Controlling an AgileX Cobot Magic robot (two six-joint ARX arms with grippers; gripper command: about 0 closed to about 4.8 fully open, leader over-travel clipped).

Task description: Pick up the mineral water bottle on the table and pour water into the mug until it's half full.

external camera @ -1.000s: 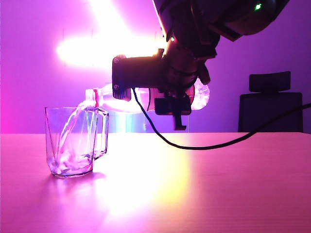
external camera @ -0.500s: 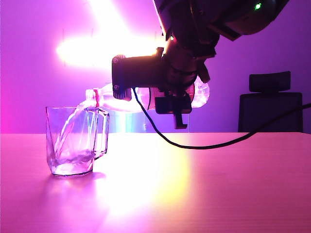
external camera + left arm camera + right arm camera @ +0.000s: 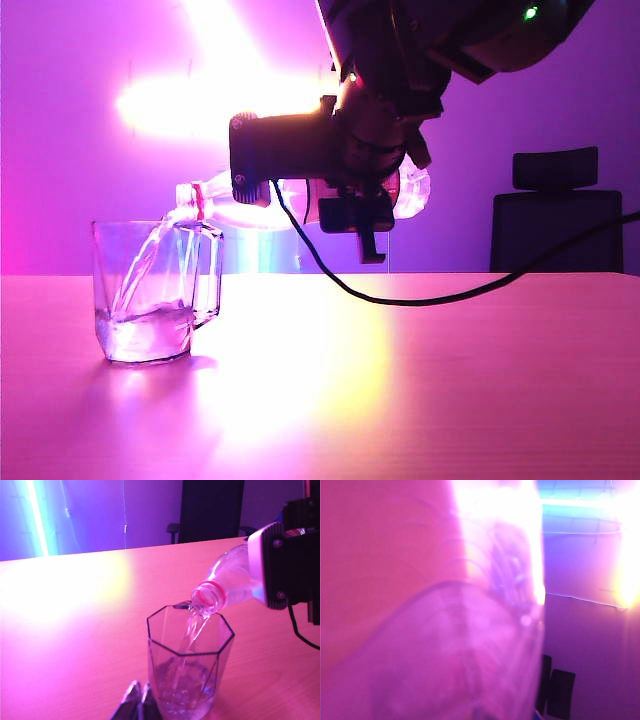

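no lettering, brand, number or sign can be read in any view. the mineral water bottle (image 3: 290, 205) is mostly covered where a label would sit, and in the right wrist view it is only a pink blur. the mug (image 3: 189, 667) and the counter (image 3: 420, 380) carry no markings.

Dark office chair (image 3: 555, 208) behind the tabletop, bright light strip (image 3: 36, 517) on wall.
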